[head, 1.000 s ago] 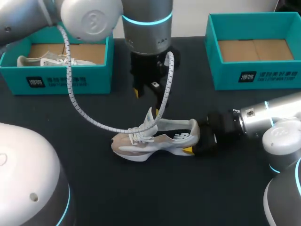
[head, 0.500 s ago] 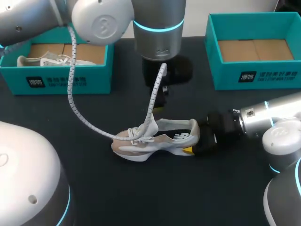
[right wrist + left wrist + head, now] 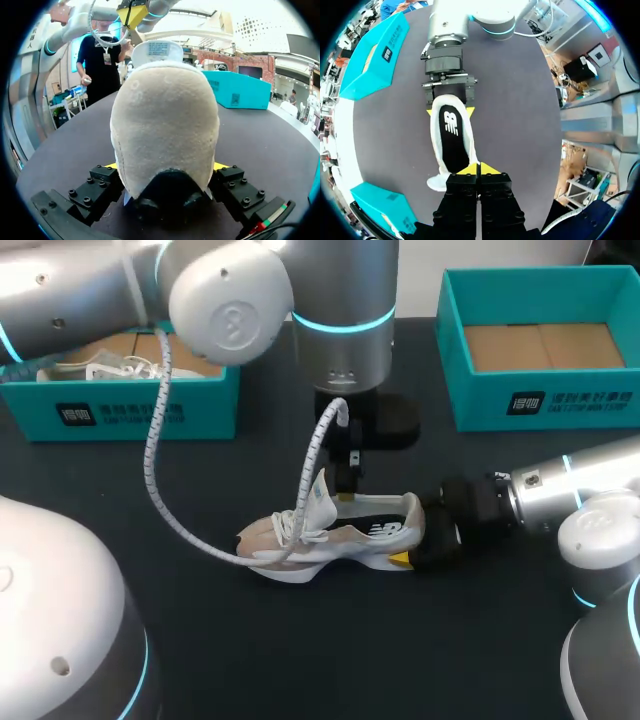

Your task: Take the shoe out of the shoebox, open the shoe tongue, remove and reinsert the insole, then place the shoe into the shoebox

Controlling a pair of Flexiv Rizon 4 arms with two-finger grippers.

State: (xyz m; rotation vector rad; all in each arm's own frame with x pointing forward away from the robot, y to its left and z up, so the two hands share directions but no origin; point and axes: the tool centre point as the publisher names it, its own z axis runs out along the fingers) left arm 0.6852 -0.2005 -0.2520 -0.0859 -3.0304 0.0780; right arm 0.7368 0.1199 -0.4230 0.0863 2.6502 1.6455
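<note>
The right gripper (image 3: 165,167) is clamped on the rounded heel of the beige suede-and-mesh sneaker (image 3: 330,538), one yellow-tipped finger pressed to each side of the heel cup. The left gripper (image 3: 477,169) hangs just above the sneaker's opening. Its two yellow tips are pressed flat together with nothing visible between them, close beside the upright white padded tongue (image 3: 322,492). I cannot tell whether they touch the tongue. Inside the sneaker lies a smooth black insole (image 3: 452,137) with a white mark. Knotted white laces (image 3: 290,525) sit ahead of the tongue, toward the toe. The sneaker stands on its pale moulded sole on the matte black table (image 3: 300,660), outside both boxes. A white ribbed cable (image 3: 155,470) from the left arm loops down past the sneaker's toe end. Beyond the toe end, well apart, is a teal cardboard shoebox (image 3: 215,400) holding a second white laced shoe (image 3: 90,368). Beyond the heel end, also well apart, is another teal shoebox (image 3: 480,400) with a brown cardboard floor.
</note>
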